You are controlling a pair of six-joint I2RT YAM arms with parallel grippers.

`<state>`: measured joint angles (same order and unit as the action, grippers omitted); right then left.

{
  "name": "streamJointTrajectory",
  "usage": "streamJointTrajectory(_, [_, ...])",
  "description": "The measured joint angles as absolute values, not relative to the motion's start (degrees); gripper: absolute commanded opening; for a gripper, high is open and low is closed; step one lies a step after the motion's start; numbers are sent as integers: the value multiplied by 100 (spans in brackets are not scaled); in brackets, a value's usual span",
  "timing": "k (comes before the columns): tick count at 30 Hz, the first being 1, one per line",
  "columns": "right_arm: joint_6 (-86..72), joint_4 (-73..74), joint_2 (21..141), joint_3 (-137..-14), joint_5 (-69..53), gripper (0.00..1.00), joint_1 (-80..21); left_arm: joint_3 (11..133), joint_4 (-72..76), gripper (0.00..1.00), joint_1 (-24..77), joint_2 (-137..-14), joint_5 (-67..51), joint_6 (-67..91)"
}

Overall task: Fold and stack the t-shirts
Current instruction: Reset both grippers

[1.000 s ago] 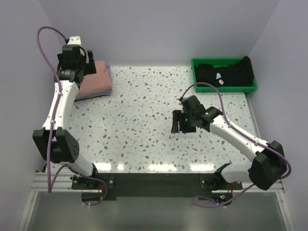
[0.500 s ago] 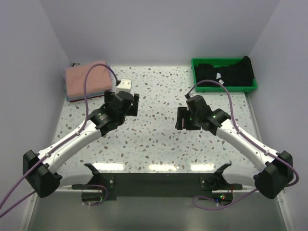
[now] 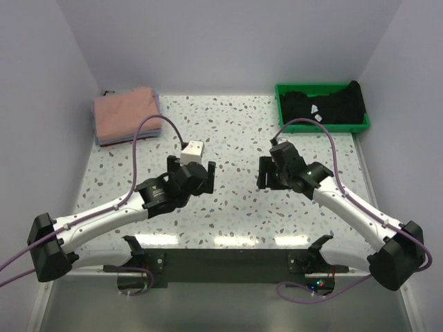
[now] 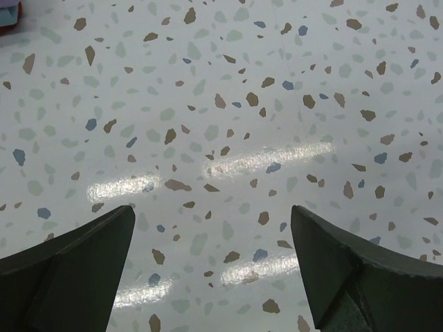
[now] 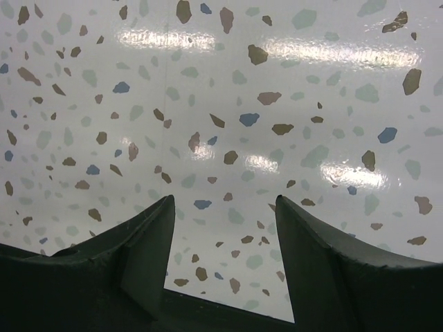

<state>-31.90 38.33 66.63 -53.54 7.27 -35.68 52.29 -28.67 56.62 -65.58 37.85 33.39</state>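
Speckled terrazzo table (image 3: pixel 228 124) with glossy light reflections, between 3 plain pale walls (image 3: pixel 228 41)

You will find no legible text, number, brand or sign in any view. One candidate is a small white patch (image 3: pixel 315 108) on the black t-shirt (image 3: pixel 340 102) lying in the green tray (image 3: pixel 325 126); it is too small to read. The speckled table (image 4: pixel 221 104) carries no lettering in the wrist views.

Green tray (image 3: pixel 325 127) at far right corner of speckled table (image 3: pixel 228 131).
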Motion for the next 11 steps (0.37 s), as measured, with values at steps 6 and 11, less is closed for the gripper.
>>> streamJointTrajectory(6, [-3192,3806,6589,-5277,847,64,-3568,4882,-2580,100,5666,-6156,3645,3607])
streamJointTrajectory(11, [-3197,3802,6519,-5212,945,64,-3568,4873,-2491,100,5666,-6104,3640,3693])
